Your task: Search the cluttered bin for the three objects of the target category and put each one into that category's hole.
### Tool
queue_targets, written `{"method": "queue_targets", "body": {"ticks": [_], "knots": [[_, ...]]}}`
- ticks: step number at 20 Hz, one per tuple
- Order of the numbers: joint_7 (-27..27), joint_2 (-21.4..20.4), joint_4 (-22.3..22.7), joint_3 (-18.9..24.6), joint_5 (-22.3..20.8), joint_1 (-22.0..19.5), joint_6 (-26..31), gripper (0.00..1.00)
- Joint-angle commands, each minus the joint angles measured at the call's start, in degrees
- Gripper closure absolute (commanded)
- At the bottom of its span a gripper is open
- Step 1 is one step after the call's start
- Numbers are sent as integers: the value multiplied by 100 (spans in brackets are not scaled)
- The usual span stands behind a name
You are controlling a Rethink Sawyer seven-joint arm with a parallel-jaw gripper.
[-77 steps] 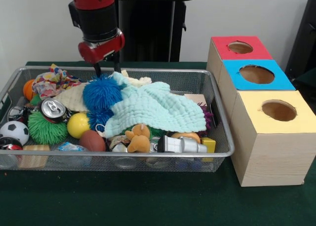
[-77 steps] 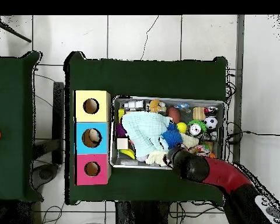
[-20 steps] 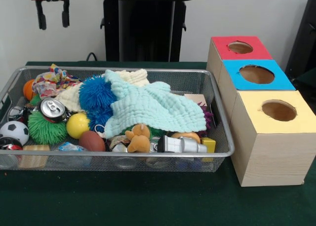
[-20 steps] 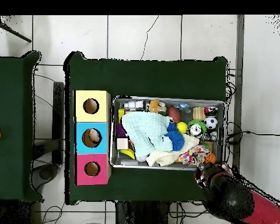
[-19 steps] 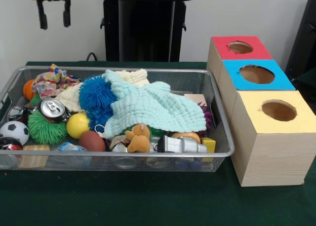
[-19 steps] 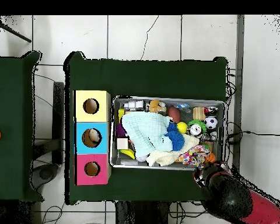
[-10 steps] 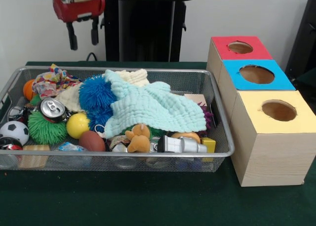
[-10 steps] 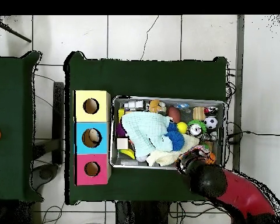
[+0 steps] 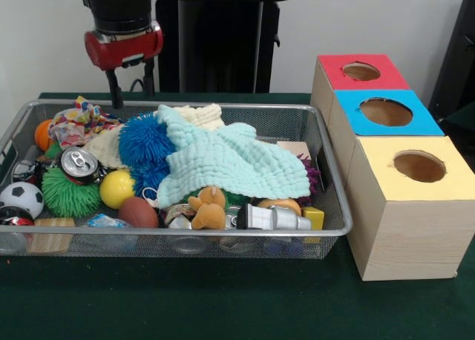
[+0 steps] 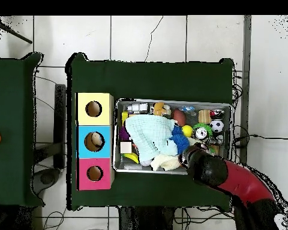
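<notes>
Hanging above the far left part of the wire bin [image 9: 326, 169], the claw [image 9: 132, 84] shows its two dark fingers [image 9: 116, 90] spread apart with nothing between them — tips just over the cream cloth [image 9: 199, 116] and the patterned rag [image 9: 74, 123]. Which category is wanted I cannot tell; if it is balls, the blue spiky ball [image 9: 147, 141] lies just below the claw, half tucked under the mint cloth [image 9: 234, 158]. It looks light and squashy, so a pinch across its middle should hold. The yellow ball [image 9: 117, 188] and the soccer ball [image 9: 20, 197] look smoother and likelier to slip.

From overhead, the red arm [image 10: 242, 182] covers the bin's near right part — the claw is hidden beneath it. The three boxes [image 10: 95, 141] stand just beside the bin on the green worktop [image 10: 152, 75].
</notes>
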Motion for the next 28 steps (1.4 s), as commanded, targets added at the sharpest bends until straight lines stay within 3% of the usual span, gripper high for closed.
{"method": "queue_targets", "body": {"ticks": [1, 16, 28], "knots": [[1038, 334, -1156, 78, 208, 4, 439, 0], [1312, 794, -1922, -19, 379, 395, 651, 0], [1382, 658, -1787, -148, 515, 540, 607, 0]]}}
